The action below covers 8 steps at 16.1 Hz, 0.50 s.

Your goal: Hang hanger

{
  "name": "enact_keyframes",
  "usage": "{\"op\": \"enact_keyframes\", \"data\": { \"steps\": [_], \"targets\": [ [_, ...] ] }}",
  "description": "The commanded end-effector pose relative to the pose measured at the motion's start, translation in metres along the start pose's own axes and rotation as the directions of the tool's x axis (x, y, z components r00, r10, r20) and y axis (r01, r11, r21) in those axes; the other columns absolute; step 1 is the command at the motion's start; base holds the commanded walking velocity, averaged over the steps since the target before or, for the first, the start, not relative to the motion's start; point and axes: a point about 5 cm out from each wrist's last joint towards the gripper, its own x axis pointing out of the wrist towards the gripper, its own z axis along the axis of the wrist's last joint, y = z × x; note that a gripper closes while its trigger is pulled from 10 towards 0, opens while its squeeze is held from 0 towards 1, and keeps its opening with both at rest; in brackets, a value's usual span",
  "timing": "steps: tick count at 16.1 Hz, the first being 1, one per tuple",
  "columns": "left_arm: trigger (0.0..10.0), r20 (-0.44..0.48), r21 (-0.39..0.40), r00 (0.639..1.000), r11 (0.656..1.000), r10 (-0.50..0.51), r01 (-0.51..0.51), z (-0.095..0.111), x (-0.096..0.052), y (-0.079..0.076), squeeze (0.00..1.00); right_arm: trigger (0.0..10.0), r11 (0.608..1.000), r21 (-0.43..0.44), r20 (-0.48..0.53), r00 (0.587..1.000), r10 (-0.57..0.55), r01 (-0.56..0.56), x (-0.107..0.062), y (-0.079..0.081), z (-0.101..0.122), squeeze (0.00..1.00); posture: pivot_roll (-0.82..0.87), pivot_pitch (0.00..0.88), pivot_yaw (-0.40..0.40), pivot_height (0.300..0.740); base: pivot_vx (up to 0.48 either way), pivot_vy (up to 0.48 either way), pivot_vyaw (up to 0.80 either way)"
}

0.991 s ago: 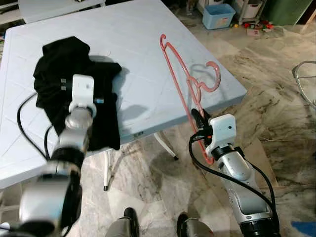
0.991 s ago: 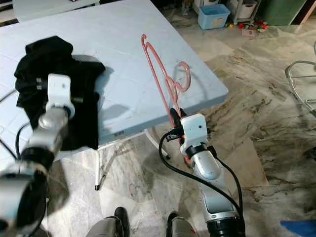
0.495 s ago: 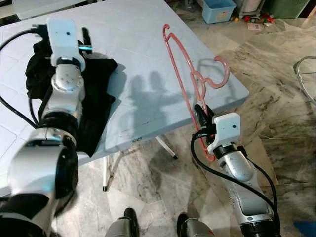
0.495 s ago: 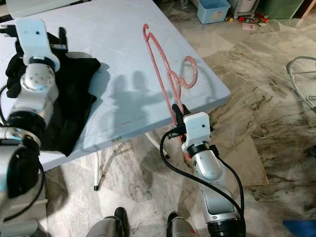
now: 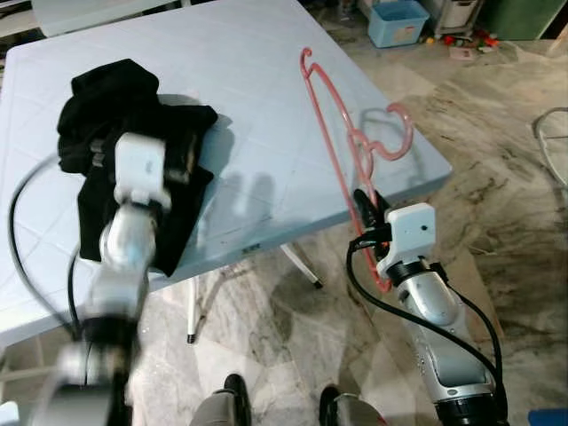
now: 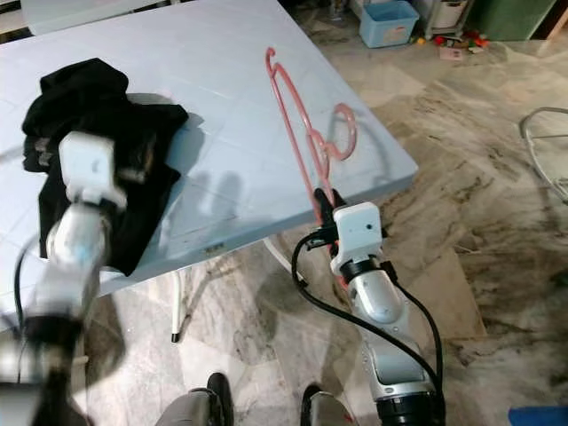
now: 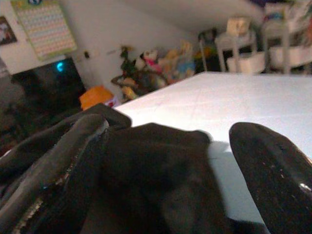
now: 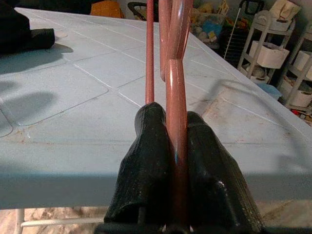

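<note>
While the head views look down on a pale blue table (image 5: 266, 133), the right gripper (image 5: 366, 211) pinches a pink plastic hanger (image 5: 342, 151) by one shoulder arm at the table's near edge. The frame stands upright above the tabletop, its hook toward the right. A black garment (image 5: 124, 124) lies heaped at the table's left, the left gripper (image 5: 169, 164) over it.

Left wrist view: two black fingers (image 7: 273, 170) spread apart, dark cloth between them, nothing clamped.

Right wrist view: both fingers (image 8: 146, 161) pressed against the pink shoulder arm.

Judgement: the hanger looks light, stiff and smooth; held by one arm, it may pivot. A hold nearer the neck would steady the hook.
</note>
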Motion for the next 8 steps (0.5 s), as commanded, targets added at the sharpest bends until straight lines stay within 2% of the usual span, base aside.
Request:
{"op": "enact_keyframes", "data": {
  "steps": [1, 2, 3, 5, 6, 7, 8],
  "targets": [
    [10.0, 0.063, 0.004, 0.997, 0.999, -0.047, 0.047, 0.011, -0.010, -0.009, 0.00, 10.0, 1.000, 0.011, -0.084, 0.996, 0.009, -0.008, -0.004, 0.004, -0.017, 0.00, -0.06, 0.229, 0.053, 0.740, 0.000, 0.000, 0.00],
    [10.0, 0.043, -0.014, 0.999, 1.000, -0.004, 0.005, 0.006, -0.029, -0.014, 1.00, 10.0, 1.000, 0.014, -0.084, 0.996, 0.009, -0.008, -0.004, 0.005, -0.017, 0.00, -0.06, 0.225, 0.051, 0.740, 0.000, 0.000, 0.00],
    [10.0, 0.041, 0.004, 0.999, 1.000, 0.030, -0.030, 0.005, -0.036, -0.013, 1.00, 10.0, 1.000, 0.017, -0.084, 0.996, 0.010, -0.008, -0.004, 0.006, -0.017, 0.00, -0.06, 0.221, 0.046, 0.740, 0.000, 0.000, 0.00],
    [10.0, 0.012, -0.014, 0.998, 0.998, 0.059, -0.059, 0.005, -0.038, -0.010, 1.00, 10.0, 1.000, 0.018, -0.085, 0.996, 0.013, -0.011, -0.003, 0.006, -0.018, 0.00, -0.04, 0.217, 0.029, 0.740, 0.000, 0.000, 0.00],
    [10.0, -0.003, -0.022, 1.000, 0.999, 0.024, -0.024, 0.009, -0.037, -0.009, 1.00, 10.0, 1.000, 0.019, -0.085, 0.996, 0.020, -0.019, -0.002, 0.006, -0.018, 0.00, -0.04, 0.217, 0.023, 0.740, 0.000, 0.000, 0.00],
    [10.0, -0.038, -0.037, 0.997, 0.997, -0.066, 0.064, 0.007, -0.034, -0.011, 1.00, 10.0, 0.999, 0.010, -0.080, 0.996, 0.049, -0.048, 0.002, 0.008, -0.018, 0.00, -0.02, 0.209, 0.015, 0.740, 0.000, 0.000, 0.00],
    [10.0, -0.053, -0.056, 0.995, 0.995, -0.090, 0.087, 0.005, -0.036, -0.013, 1.00, 10.0, 0.999, 0.009, -0.079, 0.996, 0.050, -0.050, 0.002, 0.008, -0.017, 0.00, -0.02, 0.209, 0.015, 0.740, 0.000, 0.000, 0.00]
  ]
}}
